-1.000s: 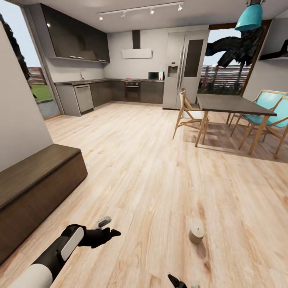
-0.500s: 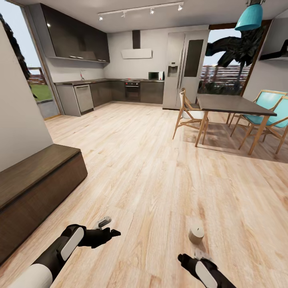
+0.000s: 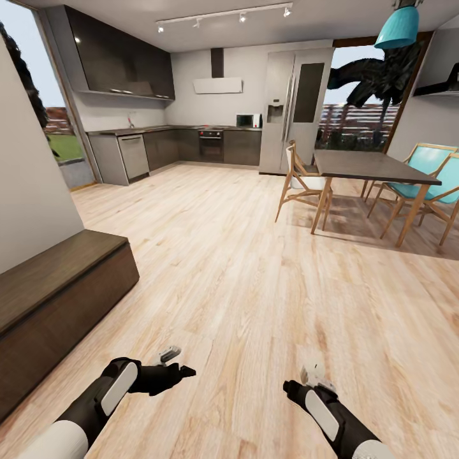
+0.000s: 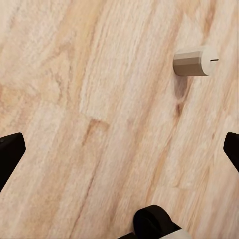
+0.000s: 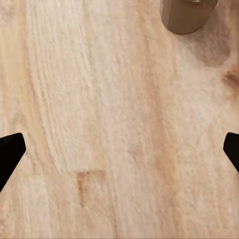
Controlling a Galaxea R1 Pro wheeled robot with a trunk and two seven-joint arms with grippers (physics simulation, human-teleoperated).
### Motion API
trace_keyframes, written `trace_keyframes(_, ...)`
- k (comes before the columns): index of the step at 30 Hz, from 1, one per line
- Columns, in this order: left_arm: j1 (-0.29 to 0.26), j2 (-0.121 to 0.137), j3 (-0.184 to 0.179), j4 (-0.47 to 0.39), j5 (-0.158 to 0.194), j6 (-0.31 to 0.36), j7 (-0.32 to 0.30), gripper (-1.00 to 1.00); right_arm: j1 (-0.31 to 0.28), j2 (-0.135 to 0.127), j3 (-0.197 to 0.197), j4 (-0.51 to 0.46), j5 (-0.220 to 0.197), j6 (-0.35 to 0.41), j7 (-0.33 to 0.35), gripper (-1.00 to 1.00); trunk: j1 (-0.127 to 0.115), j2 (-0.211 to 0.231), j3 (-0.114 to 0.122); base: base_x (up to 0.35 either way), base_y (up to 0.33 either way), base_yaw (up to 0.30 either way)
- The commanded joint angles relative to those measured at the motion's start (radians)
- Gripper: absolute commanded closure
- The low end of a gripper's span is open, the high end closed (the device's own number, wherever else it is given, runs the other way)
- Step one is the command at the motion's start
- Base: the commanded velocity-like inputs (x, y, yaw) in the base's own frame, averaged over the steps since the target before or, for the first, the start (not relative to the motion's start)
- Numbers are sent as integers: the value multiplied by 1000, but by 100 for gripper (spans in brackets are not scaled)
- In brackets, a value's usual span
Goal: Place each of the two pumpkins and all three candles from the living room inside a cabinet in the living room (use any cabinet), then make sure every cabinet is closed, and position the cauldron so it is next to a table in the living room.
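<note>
A short beige candle (image 4: 195,61) with a dark wick stands on the wooden floor; its base edge also shows in the right wrist view (image 5: 188,15). My right gripper (image 5: 119,152) hovers open just short of it, fingertips spread wide with only bare floor between them. In the head view the right gripper (image 3: 303,381) covers only the candle's lower part. My left gripper (image 3: 180,361) is open low over the floor to the candle's left, holding nothing (image 4: 119,149). The long dark-brown cabinet (image 3: 57,287) stands against the left wall, fronts shut. Pumpkins and cauldron are out of view.
A dark dining table (image 3: 373,167) with wooden and teal chairs (image 3: 303,182) stands at the far right. The kitchen counter (image 3: 172,143) and fridge (image 3: 293,108) line the back wall. Open wooden floor (image 3: 236,274) stretches ahead.
My right arm has come up from the lower edge and reached forward to the candle, hiding only its lower part in the head view. The left arm has barely shifted.
</note>
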Motion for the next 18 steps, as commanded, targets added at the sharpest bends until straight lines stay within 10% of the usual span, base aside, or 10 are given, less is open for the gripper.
trace_keyframes(1, -1, 1, -2, -1, -4, 1, -4, -100, -2, -2, 8, -2, -8, 3, -9, -100, 0, 0, -1, 107, -61, 0)
trace_keyframes(10, -1, -9, -2, -1, -7, -12, 22, -100, -11, -3, 9, -1, -4, 66, -17, -100, 0, 0, -1, 189, -147, 0)
trace_keyframes(18, -1, -79, 1, -37, 4, -50, 360, -100, -12, -4, 10, -4, 32, 68, -9, -100, 0, 0, -1, 85, -65, 0)
